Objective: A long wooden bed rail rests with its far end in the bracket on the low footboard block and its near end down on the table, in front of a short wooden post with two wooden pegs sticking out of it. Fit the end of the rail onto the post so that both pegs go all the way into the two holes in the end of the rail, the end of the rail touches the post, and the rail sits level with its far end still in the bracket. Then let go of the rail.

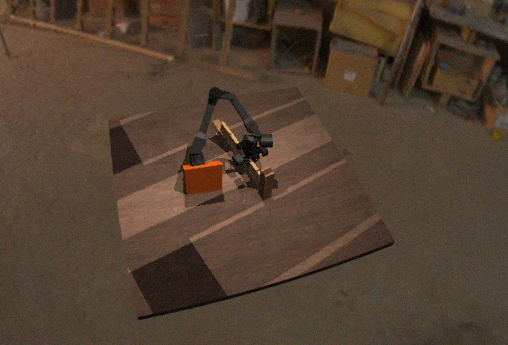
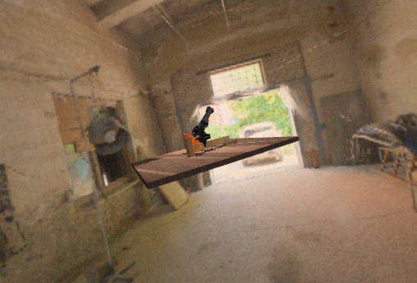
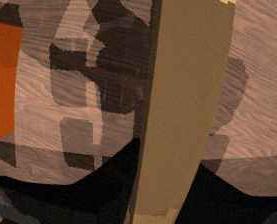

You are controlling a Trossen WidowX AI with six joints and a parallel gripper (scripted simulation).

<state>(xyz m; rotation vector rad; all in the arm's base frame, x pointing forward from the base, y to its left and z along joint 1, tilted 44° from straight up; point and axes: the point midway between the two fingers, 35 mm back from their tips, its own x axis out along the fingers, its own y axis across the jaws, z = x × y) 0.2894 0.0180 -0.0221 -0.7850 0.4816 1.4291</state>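
Note:
The long wooden rail (image 1: 230,137) (image 2: 220,140) (image 3: 186,90) runs from the low footboard block (image 1: 218,124) to the short upright post (image 1: 267,184) (image 2: 190,147). My gripper (image 1: 246,159) (image 3: 152,145) is shut on the rail, with one black finger on each side of it, between its middle and the post end. The rail's near end is close to the post. Whether they touch, and how level the rail is, is too small to tell. The pegs and holes cannot be made out. The far end's seat in the bracket is also unclear.
An orange block (image 1: 203,178) (image 3: 1,82) stands upright beside the arm's base, left of the rail. The arm arches over from behind it. The wooden table top (image 1: 300,233) (image 2: 164,166) carries dark shadows and light stripes.

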